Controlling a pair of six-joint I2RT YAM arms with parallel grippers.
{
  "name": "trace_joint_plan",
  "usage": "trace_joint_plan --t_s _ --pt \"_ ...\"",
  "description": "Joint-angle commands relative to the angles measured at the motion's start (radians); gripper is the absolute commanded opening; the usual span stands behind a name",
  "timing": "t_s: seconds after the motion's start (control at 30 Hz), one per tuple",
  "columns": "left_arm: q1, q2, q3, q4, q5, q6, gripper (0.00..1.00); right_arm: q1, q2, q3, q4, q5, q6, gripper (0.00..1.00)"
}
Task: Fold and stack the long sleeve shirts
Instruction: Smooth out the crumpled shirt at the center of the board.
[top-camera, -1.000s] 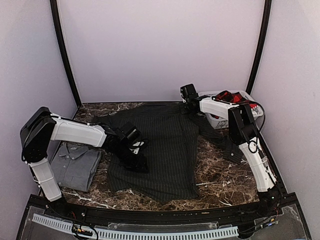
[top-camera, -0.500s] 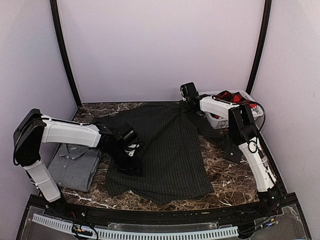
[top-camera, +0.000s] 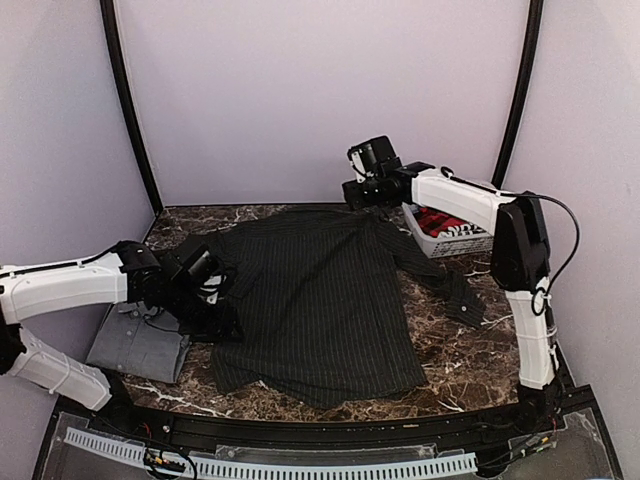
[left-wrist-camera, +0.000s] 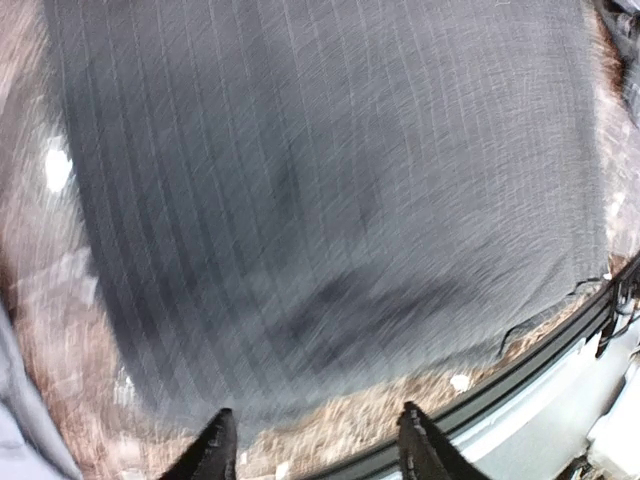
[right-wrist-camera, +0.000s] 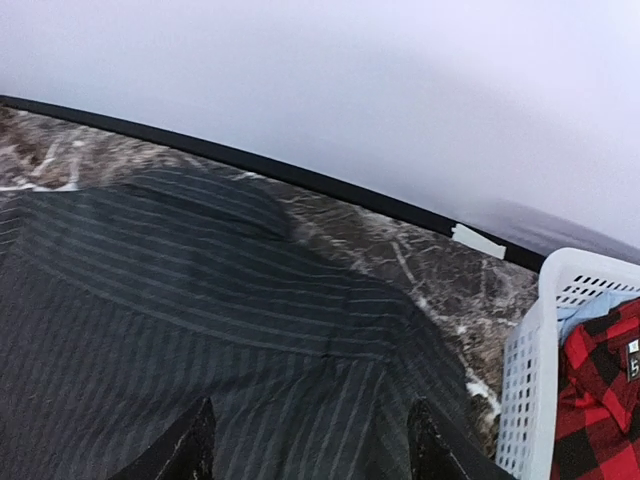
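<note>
**Operator:** Report left pincer status.

**Unit:** My left pincer (left-wrist-camera: 315, 412) is open. Its two fingers (left-wrist-camera: 218, 445) stand well apart with nothing between them. It sits low at the left edge of the black pinstriped shirt (top-camera: 320, 300), with the tips pointing toward the near rail (left-wrist-camera: 540, 350). That wrist view is blurred, but the tips are clear of the cloth.

**Operator:** Report right pincer status.

**Unit:** My right pincer (right-wrist-camera: 310, 405) is also spread open and carries nothing. It is raised above the far edge of the pinstriped shirt, close to the back wall (top-camera: 320, 90). It is apart from the cloth below it.

**Operator:** State the location of each shirt.

**Unit:** There are three.
- **Pinstriped shirt:** it lies spread flat at the centre of the marble table (top-camera: 450, 355). The shoulder end is toward the back wall and the hem is toward the near rail. One sleeve (top-camera: 440, 275) runs out to the right, and its cuff lies on the marble in front of the basket.
- **Grey shirt** (top-camera: 140, 335)**:** it lies folded at the left side of the table, just beside the pinstriped shirt. It is partly covered in the top view by my left arm (top-camera: 70, 285). A corner of it shows at the lower left of the left wrist view.
- **Red-and-black plaid shirt** (right-wrist-camera: 600, 390)**:** it lies inside the white slatted basket (top-camera: 455, 242), which stands at the far right corner of the table. A pale blue cloth (right-wrist-camera: 592, 308) lies beside it in the basket.
</note>
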Motion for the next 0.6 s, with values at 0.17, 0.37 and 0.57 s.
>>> trace_joint_plan --t_s 0.17,0.37,0.57 --pt "-0.002 -0.264 -0.228 -0.147 0.071 -0.205 0.40 0.117 -0.314 -0.458 0.097 -0.264 0.204 0.62" --pt "-0.005 -0.281 -0.331 -0.032 0.121 -0.232 0.39 0.167 -0.420 -0.683 0.147 -0.286 0.243 0.61" --pt "-0.027 -0.193 -0.346 0.045 0.133 -0.221 0.40 0.169 -0.473 -0.843 0.207 -0.304 0.293 0.61"
